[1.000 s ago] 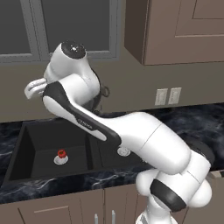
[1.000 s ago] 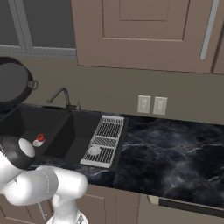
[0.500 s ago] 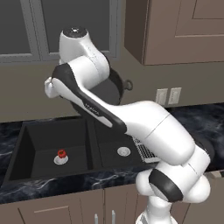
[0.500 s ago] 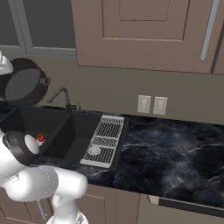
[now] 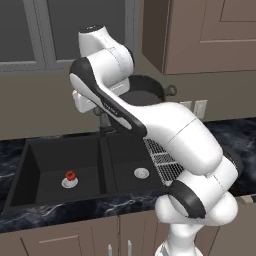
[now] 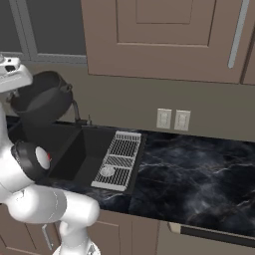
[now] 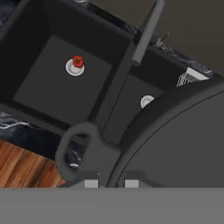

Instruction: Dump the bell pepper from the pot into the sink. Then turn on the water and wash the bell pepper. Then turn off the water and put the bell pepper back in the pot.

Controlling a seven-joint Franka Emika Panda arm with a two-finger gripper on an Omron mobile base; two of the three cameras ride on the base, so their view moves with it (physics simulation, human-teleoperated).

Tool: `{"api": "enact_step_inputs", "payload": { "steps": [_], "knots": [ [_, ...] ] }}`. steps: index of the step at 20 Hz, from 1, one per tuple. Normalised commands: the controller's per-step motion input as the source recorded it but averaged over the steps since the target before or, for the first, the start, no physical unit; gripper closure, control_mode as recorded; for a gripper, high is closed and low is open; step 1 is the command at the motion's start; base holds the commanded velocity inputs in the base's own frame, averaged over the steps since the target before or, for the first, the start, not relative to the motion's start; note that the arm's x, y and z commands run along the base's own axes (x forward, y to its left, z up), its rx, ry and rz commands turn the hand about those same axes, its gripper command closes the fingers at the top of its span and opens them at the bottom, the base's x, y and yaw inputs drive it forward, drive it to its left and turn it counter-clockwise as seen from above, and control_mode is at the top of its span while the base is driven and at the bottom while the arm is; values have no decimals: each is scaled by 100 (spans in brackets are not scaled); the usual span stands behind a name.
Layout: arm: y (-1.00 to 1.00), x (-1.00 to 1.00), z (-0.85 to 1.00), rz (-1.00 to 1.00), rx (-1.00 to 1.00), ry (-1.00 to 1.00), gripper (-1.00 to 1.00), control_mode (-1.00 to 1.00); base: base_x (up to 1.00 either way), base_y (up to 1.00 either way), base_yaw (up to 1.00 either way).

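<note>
Gripper (image 7: 108, 183) clamped on pot (image 7: 183, 144) rim, high above sink (image 5: 30, 165) | bell pepper (image 5: 70, 175) on left drain

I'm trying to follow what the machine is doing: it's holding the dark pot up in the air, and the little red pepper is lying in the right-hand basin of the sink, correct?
Not quite. The bell pepper lies in the left basin of the sink, on its drain, as the left base view shows. The rest is right: the gripper holds the pot up in the air.
</note>
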Motion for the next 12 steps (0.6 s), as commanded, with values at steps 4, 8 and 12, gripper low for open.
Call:
{"api": "enact_step_inputs", "payload": {
  "steps": [4,8,12],
  "knots": [
    [-58,0,-16,-11,-18,24,100,-100,0,0,0],
    [-53,0,-19,-13,-17,26,100,-100,0,0,0],
    [-57,0,-17,-13,-15,25,100,-100,0,0,0]
  ]
}}
